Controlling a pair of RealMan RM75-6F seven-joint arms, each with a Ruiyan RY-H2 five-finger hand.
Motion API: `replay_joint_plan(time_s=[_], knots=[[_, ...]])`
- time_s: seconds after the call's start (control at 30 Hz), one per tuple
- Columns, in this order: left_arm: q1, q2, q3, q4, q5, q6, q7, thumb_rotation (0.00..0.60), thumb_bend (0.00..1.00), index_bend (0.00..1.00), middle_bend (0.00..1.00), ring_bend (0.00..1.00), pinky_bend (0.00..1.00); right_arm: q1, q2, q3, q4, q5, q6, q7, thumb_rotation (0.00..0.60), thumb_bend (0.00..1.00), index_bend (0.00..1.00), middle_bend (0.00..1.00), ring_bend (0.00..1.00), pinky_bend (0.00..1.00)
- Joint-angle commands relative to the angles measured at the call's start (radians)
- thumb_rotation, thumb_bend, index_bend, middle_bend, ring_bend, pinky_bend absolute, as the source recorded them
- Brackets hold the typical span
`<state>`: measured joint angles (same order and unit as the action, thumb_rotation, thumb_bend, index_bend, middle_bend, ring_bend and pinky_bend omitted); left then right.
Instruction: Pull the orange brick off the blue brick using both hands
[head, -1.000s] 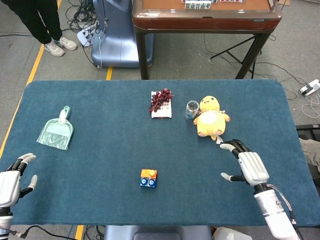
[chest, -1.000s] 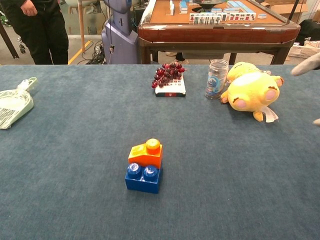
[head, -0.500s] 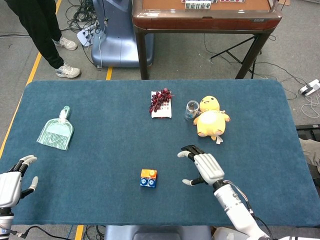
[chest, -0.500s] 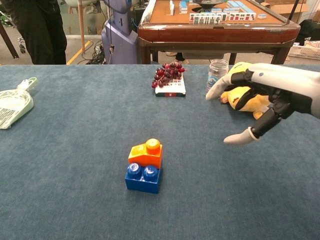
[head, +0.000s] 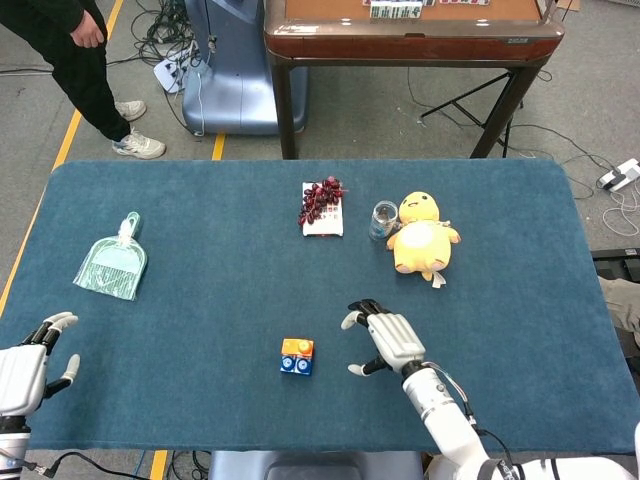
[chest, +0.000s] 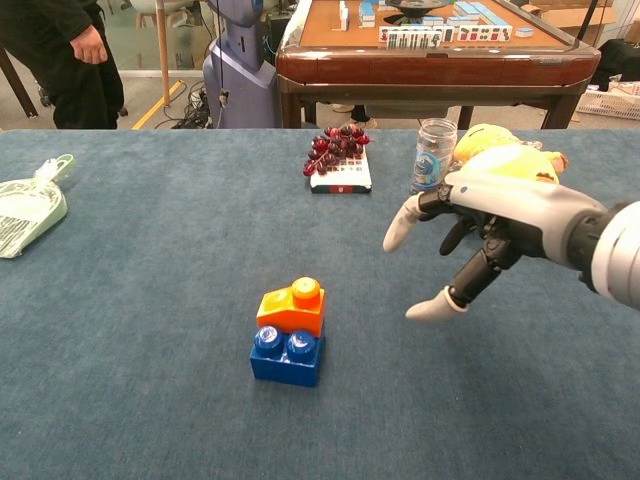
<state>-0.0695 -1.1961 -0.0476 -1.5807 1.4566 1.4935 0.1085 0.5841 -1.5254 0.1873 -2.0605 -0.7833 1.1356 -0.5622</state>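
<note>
Here, sitting on the blue tablecloth (head: 200, 290) toward the near edge: the orange brick (head: 298, 347) (chest: 292, 307), still stacked on the blue brick (head: 295, 366) (chest: 286, 358) and covering only the back half of it, leaving two blue studs showing in front. Hovering just to the right of the bricks, not touching them: the right hand (head: 383, 339) (chest: 480, 235), empty, palm down, fingers spread apart and curving toward the stack. Hanging well to the left of the bricks, at the near left corner of the tablecloth: the left hand (head: 25, 362), also empty, fingers apart; showing only in the head view. Lying far beyond the bricks, toward the middle of the far side: a bunch of dark red grapes (head: 320, 200) (chest: 337, 145) resting on a small flat box. Standing right of the grapes: a clear jar (head: 383, 220) (chest: 432, 156), touching or nearly touching a yellow plush toy (head: 421, 236) (chest: 500, 150) lying beside it. Lying left and farther back from the bricks: a pale green dustpan (head: 112, 264) (chest: 27, 207).
</note>
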Motion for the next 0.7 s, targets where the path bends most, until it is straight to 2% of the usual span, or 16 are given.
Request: replay_joint_plan(time_s=[0.03, 0.27, 0.7], knots=[[0.001, -0.002, 0.002, 0.001, 0.002, 0.0, 0.0, 0.6, 0.41, 0.29, 0.23, 0.38, 0.63, 0.036, -0.042, 0.011, -0.008, 0.055, 0.056, -0.055, 0.6, 0.05, 0.35, 0.16, 0.07, 0.21], [-0.001, -0.011, 0.004, 0.014, -0.003, -0.01, -0.013, 0.6, 0.41, 0.29, 0.23, 0.38, 0.63, 0.069, -0.109, 0.02, 0.015, 0.105, 0.13, -0.103, 0.6, 0.07, 0.39, 0.16, 0.06, 0.21], [0.002, -0.021, 0.009, 0.035, 0.004, -0.01, -0.033, 0.6, 0.41, 0.29, 0.23, 0.38, 0.64, 0.113, -0.171, 0.034, 0.06, 0.129, 0.175, -0.136, 0.6, 0.08, 0.41, 0.16, 0.06, 0.21]])
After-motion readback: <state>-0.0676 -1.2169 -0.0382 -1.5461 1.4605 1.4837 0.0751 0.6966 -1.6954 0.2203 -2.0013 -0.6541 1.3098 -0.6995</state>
